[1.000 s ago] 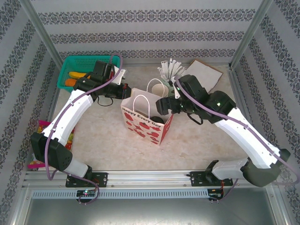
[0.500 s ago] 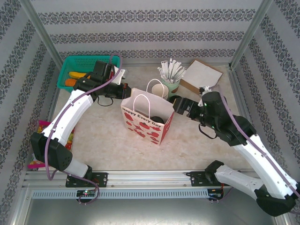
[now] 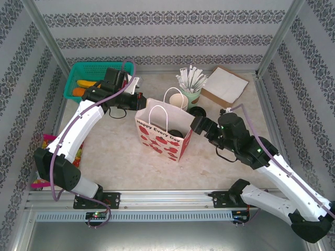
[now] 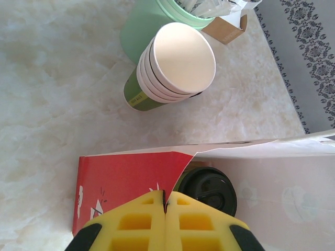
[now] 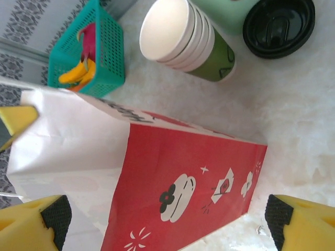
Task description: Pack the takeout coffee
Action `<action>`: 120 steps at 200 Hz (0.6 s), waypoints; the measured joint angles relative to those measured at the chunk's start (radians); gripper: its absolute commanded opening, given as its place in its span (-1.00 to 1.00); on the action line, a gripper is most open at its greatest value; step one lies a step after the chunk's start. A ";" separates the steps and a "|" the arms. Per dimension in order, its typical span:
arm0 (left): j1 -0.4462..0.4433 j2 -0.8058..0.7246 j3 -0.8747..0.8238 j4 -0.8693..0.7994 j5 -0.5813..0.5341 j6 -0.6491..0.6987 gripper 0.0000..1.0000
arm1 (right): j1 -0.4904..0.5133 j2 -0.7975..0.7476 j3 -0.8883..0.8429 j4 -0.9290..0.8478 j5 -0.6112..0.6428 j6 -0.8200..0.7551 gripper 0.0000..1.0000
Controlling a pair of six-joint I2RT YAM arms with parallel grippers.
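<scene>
A red and white paper bag (image 3: 163, 132) stands open mid-table. The takeout coffee sits inside it, its black lid (image 3: 175, 133) (image 4: 208, 189) showing through the mouth. My left gripper (image 3: 140, 103) (image 4: 166, 201) is shut on the bag's left rim. My right gripper (image 3: 198, 125) (image 5: 167, 225) is open just right of the bag, with the bag's red side (image 5: 178, 183) between its spread yellow fingers (image 5: 301, 222). Another black lid (image 3: 197, 111) (image 5: 279, 26) rests on the table behind the right gripper. No cup is under it.
A stack of lidless cups (image 3: 175, 99) (image 4: 175, 65) and a pale green cup of wrapped sticks (image 3: 191, 90) stand behind the bag. A teal basket (image 3: 78, 70) is at the back left, a brown box (image 3: 225, 86) at the back right. Colourful packets (image 3: 44, 157) lie at the left edge.
My right gripper has drawn back from the bag's mouth to the right and now sits lower beside the bag. The left gripper and the bag have not moved.
</scene>
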 measured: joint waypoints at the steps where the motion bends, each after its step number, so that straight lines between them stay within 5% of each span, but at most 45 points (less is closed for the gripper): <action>1: 0.000 0.000 0.000 0.000 0.000 0.000 -1.00 | 0.002 0.002 0.000 0.000 0.000 0.003 0.83; 120: 0.000 -0.066 -0.081 0.042 -0.043 -0.094 -1.00 | -0.014 0.188 0.086 -0.005 -0.084 -0.064 0.08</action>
